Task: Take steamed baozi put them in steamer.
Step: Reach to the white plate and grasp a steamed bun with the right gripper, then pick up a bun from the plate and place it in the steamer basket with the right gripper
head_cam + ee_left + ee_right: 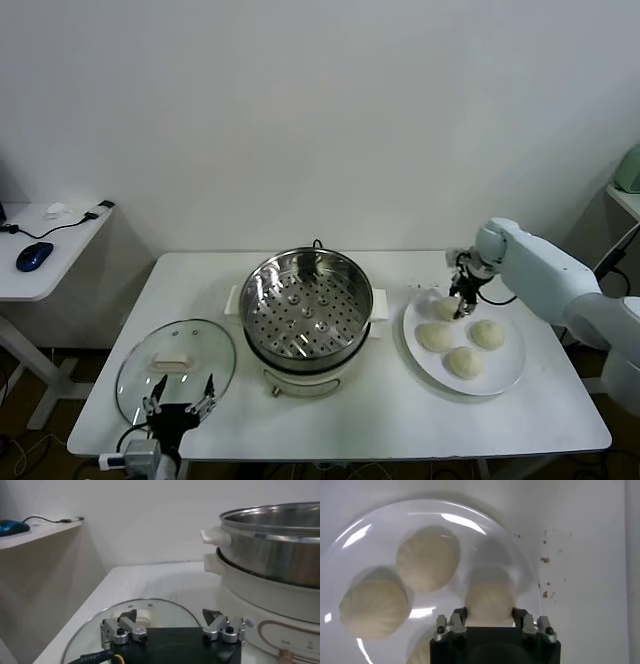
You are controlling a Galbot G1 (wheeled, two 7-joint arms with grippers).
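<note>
Cream-white baozi [445,308], rearmost of four on white plate [507,374], sat clamped in right gripper [459,305]; other three lay near on same plate. Stainless steamer [307,300] stood well apart, tray bare.

Left wrist view: left gripper [174,628] released, idle over glass lid [95,625].

Right wrist view: fingers [458,616] pressed both flanks of bun. Judgement: lift straight up, gently, avoid squashing soft dough.

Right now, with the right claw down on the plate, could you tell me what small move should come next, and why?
Probably a short straight lift. The right claw is shut on the far bun, which sits on the plate beside three others, and the steamer is empty. Rising first should clear the neighbouring buns before it swings over. The left claw waits open above the glass lid.
</note>
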